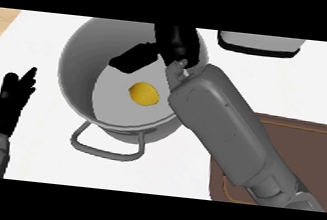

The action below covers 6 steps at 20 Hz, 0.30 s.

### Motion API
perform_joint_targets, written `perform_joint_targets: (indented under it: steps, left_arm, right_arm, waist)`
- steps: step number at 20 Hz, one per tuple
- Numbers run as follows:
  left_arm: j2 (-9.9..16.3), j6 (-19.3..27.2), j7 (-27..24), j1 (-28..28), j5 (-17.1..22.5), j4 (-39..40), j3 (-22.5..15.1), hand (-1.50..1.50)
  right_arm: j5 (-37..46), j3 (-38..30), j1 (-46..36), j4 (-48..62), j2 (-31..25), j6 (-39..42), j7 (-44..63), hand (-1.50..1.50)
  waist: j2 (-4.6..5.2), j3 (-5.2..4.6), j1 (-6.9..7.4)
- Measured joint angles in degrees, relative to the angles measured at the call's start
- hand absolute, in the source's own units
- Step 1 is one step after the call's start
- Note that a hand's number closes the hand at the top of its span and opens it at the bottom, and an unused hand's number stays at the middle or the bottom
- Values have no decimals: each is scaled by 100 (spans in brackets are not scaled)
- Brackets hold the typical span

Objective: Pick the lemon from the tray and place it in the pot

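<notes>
My right hand (162,49) hangs over the pot (79,58), reaching in above its far rim, with my grey right forearm (224,128) slanting up from the lower right of the view across the pot's near right edge. The fingers are spread and relaxed, thumb (131,58) pointing down to the left over the pot's pale floor, and they hold nothing. The lemon (143,93) lies on the bottom of the pot, a little right of the middle, clear of my hand and just beside my wrist as seen from above. The pot is grey and round, with a wire loop handle (107,146) sticking out toward me at its near side. The dark brown tray (319,143) sits to the right of the pot on the white counter (41,34), and my forearm covers much of its left part. My left hand (8,103) rests at the left edge of the view, fingers straight and pointing up, well apart from the pot and touching nothing. At the far side of the counter, right of the pot, the lower edge of a white and dark appliance (259,44) shows.
</notes>
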Motion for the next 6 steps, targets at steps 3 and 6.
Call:
perform_joint_targets:
  steps: [3, 6]
  left_arm:
    - [-64, 66, -33, 92, -38, -10, -11, 0]
    - [-86, 136, -150, 63, -64, 164, 43, 0]
  right_arm:
    - [-100, -301, 85, -74, 1, -502, -238, -150]
    - [-91, -450, 366, -308, -41, -863, -416, -150]
  waist:
    - [-14, 2, -63]
    - [-25, 2, -146]
